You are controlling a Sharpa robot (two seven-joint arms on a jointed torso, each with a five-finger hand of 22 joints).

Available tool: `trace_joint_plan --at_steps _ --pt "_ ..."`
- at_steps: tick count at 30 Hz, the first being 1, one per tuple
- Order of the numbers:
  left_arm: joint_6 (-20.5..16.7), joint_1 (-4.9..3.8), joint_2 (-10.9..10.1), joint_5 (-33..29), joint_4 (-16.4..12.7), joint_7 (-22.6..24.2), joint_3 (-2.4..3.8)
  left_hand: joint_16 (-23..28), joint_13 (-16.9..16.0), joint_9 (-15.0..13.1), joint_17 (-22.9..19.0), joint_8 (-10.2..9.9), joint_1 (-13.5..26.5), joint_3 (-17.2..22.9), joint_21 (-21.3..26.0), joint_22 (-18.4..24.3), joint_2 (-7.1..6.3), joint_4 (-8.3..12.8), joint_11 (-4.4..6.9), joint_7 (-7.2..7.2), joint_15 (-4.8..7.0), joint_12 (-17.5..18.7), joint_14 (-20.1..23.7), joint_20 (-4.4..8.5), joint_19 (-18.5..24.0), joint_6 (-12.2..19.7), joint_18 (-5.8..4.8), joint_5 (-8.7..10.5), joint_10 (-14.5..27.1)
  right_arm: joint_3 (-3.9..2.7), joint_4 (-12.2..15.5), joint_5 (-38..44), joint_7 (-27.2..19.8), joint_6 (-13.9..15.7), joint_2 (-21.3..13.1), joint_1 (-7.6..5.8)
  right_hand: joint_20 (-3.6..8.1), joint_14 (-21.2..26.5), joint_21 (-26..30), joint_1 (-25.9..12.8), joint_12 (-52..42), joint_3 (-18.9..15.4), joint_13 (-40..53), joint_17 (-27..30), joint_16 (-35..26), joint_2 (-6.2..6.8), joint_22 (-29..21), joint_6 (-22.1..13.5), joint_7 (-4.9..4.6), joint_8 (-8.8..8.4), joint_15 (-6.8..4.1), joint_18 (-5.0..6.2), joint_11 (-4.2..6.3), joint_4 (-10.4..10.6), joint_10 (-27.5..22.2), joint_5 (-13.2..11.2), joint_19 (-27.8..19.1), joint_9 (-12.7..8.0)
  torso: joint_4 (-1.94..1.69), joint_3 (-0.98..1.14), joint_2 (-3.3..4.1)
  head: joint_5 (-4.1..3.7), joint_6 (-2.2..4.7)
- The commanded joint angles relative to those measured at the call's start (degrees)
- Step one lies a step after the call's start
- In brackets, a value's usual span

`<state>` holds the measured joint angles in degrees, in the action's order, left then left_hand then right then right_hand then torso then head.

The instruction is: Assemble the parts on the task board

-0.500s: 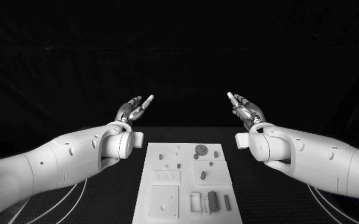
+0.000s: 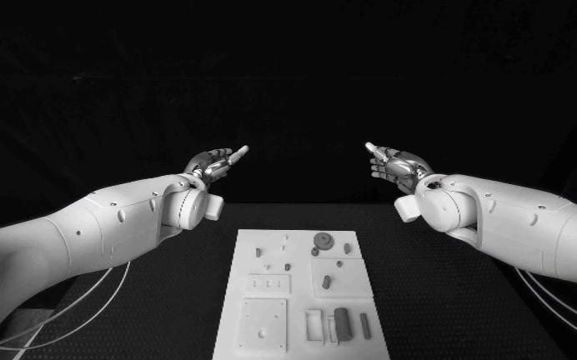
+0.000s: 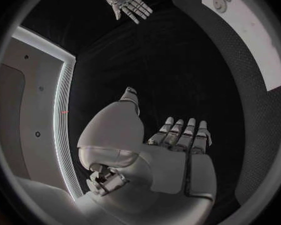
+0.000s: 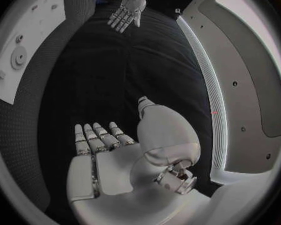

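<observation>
Task board (image 2: 301, 293) unmoved; both hands only slightly shifted.

A black bench (image 2: 445, 293) spreads across the foreground. Behind it hangs a dark backdrop (image 2: 288, 60), and pale grey panels (image 3: 34, 100) stand beside that backdrop.

Task board (image 2: 301, 310): you have a plain white plate.
Parts (image 2: 343, 323): your pieces read dark grey.
Table (image 2: 433, 293): black, finely dotted weave.
Left hand (image 2: 214, 165): silver, on your white arm.
Right hand (image 2: 394, 163): silver, white arm likewise.
</observation>
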<state>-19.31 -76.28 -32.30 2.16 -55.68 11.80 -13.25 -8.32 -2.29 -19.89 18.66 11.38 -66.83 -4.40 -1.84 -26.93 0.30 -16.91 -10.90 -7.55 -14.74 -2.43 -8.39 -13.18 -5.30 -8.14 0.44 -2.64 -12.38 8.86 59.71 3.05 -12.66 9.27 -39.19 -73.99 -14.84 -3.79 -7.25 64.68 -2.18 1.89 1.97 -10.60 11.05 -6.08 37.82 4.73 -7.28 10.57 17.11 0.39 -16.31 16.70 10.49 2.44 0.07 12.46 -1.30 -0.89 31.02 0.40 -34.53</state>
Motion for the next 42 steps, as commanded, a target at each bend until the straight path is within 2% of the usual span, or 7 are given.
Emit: trace_joint_plan --at_steps 1,4,9,18,26,29,42 --pt "3.9 -0.06 0.0 1.5 0.1 -1.0 -0.01 -2.7 -0.9 -3.7 4.6 2.7 -1.4 -0.6 -0.7 -3.4 0.03 0.1 -0.62 -1.92 -0.85 -1.3 -3.4 0.52 -1.5 -3.0 -0.25 -0.34 -4.6 0.1 -1.7 6.9 1.1 -3.4 0.5 -0.24 0.38 -2.7 -2.0 1.9 -1.1 -0.8 0.7 -3.1 3.6 0.33 8.5 2.1 -9.16 2.6 -0.03 1.51 -0.12 -0.1 3.8 0.3 1.6 2.6 -0.05 -0.05 0.03 -0.15 -0.34" --pt "3.9 -0.06 -0.1 2.4 0.1 -0.7 -0.02 -9.1 -3.4 -11.9 13.8 9.2 -4.7 -1.2 -1.9 -11.4 -0.04 0.2 -1.74 -4.28 -1.0 -5.5 -12.5 1.3 -5.5 -11.4 0.54 -0.32 -18.4 0.1 -2.2 10.1 0.8 -2.5 0.6 -0.24 0.7 -7.1 -3.8 4.9 -2.8 -1.7 1.7 -7.0 8.3 1.27 16.2 5.3 -9.17 6.1 -0.02 2.43 -0.1 -0.4 9.9 0.4 3.4 5.9 -0.06 -0.07 0.04 -0.13 -0.21" --pt "4.5 -0.06 -0.1 4.0 0.3 -0.8 -0.04 -12.8 -5.0 -11.7 14.7 11.2 -11.1 -1.3 -5.1 -26.7 -0.59 0.0 -1.55 -5.43 0.04 -8.5 -22.1 2.77 -17.7 -18.8 2.55 -0.72 -27.4 0.1 -3.0 17.6 1.1 -1.0 0.9 -0.24 1.13 -15.3 -7.7 10.0 -6.3 -3.0 3.6 -11.6 14.5 3.68 32.1 12.7 -9.06 12.64 -0.22 4.24 0.07 -0.4 22.3 0.4 8.5 11.9 -0.06 -0.13 0.06 -0.07 -0.17" --pt "7.0 -0.06 -0.5 9.8 -0.3 -2.3 -0.04 -18.0 -7.7 -9.2 17.1 12.6 -19.9 4.6 -6.8 -21.3 -2.56 0.2 0.96 -3.89 7.43 -11.0 -42.0 6.1 -38.8 -31.7 6.85 -0.47 -42.1 0.1 -3.5 31.4 3.9 -1.9 1.1 -0.23 1.62 -28.0 -9.5 17.7 -9.7 -5.1 5.1 -12.3 18.1 6.14 33.1 23.8 -7.55 16.01 -2.82 10.09 2.55 -0.1 34.2 0.4 24.0 13.4 -0.04 -0.19 0.05 0.03 -0.4" --pt "9.2 -0.07 -1.1 12.3 -0.9 -2.6 -0.02 -17.9 -9.4 -8.9 19.6 12.9 -32.6 12.7 -4.5 -17.4 -2.51 0.6 3.05 -2.35 8.78 -10.5 -45.5 7.02 -43.5 -37.1 6.5 -0.36 -48.3 0.1 -2.6 50.5 5.7 -4.4 1.2 -0.22 1.23 -39.0 -9.4 27.6 -13.4 -3.9 7.6 -13.4 20.7 7.1 29.0 34.8 -4.49 18.78 -6.87 14.16 7.36 -0.2 47.1 0.5 35.7 15.0 0.05 -0.17 0.06 0.17 0.01" --pt "11.5 -0.07 -1.5 13.3 -1.4 -3.2 -0.02 -19.0 -10.1 -9.1 20.9 13.3 -31.3 11.9 -5.2 -17.2 -2.67 0.3 3.79 -2.06 9.83 -10.6 -47.9 7.76 -46.3 -38.9 6.71 -0.27 -50.4 0.1 -2.0 54.9 6.0 -4.5 1.3 -0.22 1.69 -43.0 -9.1 29.2 -13.0 -2.4 7.9 -13.3 20.4 7.36 27.3 38.1 -3.27 18.18 -8.43 14.61 8.68 0.0 50.8 6.2 40.2 15.1 0.03 -0.15 0.02 0.14 -0.18" --pt "10.8 -0.06 -5.6 24.1 -8.6 -1.9 -0.06 -20.5 -11.4 -8.8 24.4 11.5 -22.9 4.1 -5.0 -16.8 -4.17 0.2 3.83 -1.72 11.14 -7.4 -49.5 10.18 -50.0 -39.9 5.45 -0.27 -51.6 0.1 1.9 69.3 6.3 -2.1 1.3 0.18 5.17 -54.4 -12.0 28.9 -10.1 -1.4 11.9 -18.3 22.3 9.16 27.7 40.7 -3.2 12.85 -12.97 14.61 10.22 -0.2 55.9 5.5 51.4 15.6 0.23 -0.15 0.24 0.22 -1.96"
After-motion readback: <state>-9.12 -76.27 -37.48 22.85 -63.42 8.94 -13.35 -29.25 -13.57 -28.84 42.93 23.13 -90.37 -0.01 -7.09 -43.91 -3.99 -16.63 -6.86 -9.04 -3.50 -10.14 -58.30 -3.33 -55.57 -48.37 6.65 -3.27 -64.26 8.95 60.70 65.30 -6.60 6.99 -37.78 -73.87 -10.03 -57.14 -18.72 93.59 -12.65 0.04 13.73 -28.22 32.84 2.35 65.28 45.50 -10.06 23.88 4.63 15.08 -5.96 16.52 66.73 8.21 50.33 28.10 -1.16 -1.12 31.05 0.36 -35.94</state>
